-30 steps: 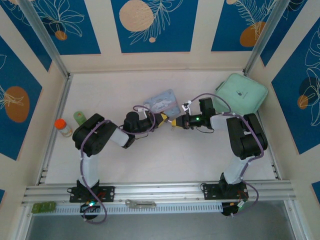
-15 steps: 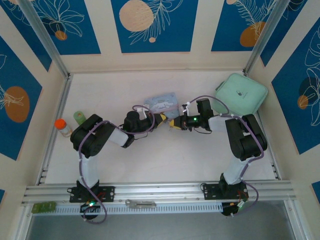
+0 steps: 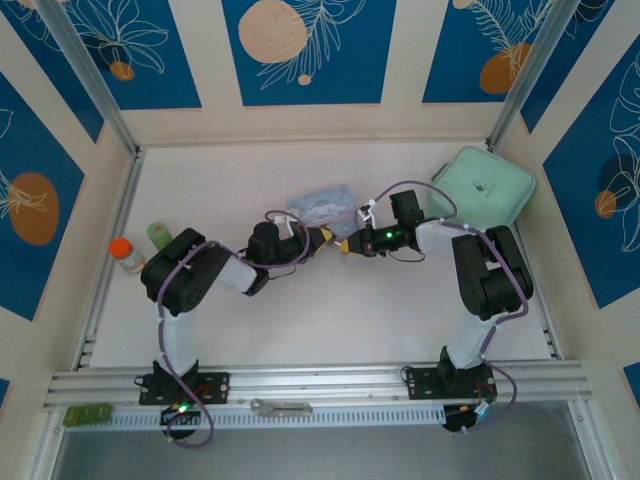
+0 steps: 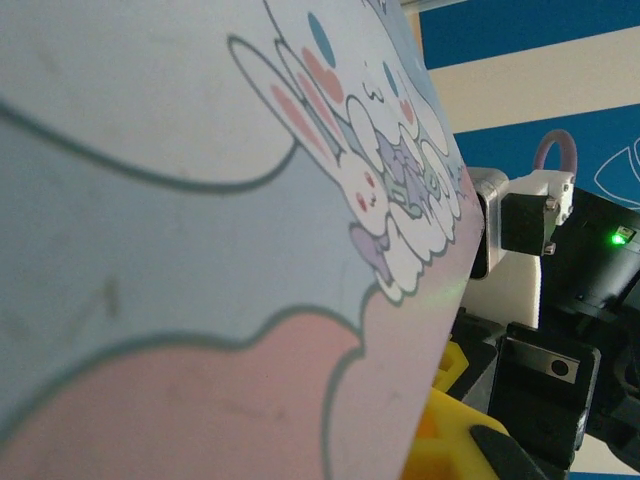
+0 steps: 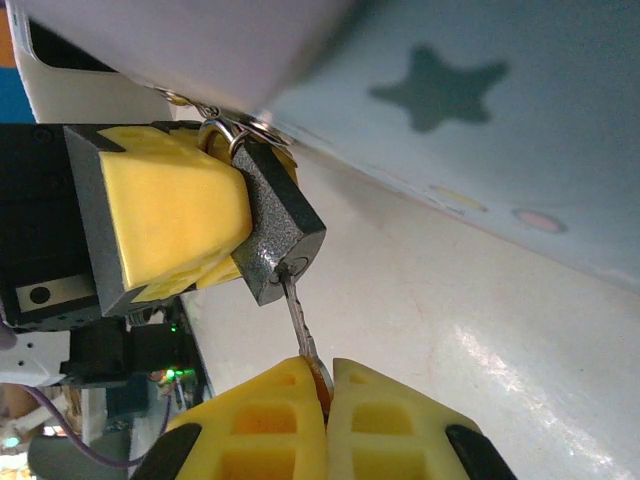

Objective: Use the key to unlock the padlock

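Since a second ago the right wrist has edged left and toward the far edge, closing on the left arm. Both arms fold inward and meet near the middle of the table (image 3: 330, 320), just in front of the cartoon tin (image 3: 325, 203). Bare table lies open toward the near edge. A mint case (image 3: 483, 187) fills the far right corner, and an orange-capped bottle (image 3: 125, 254) stands by the left edge.

The left gripper (image 3: 323, 240) clamps the padlock (image 5: 278, 232) off the table, keyhole facing right; its far finger is mostly hidden. The right gripper (image 5: 322, 378) is pinched on the key (image 5: 298, 312), whose blade tip appears to sit in the keyhole. The shackle is blurred against the tin.
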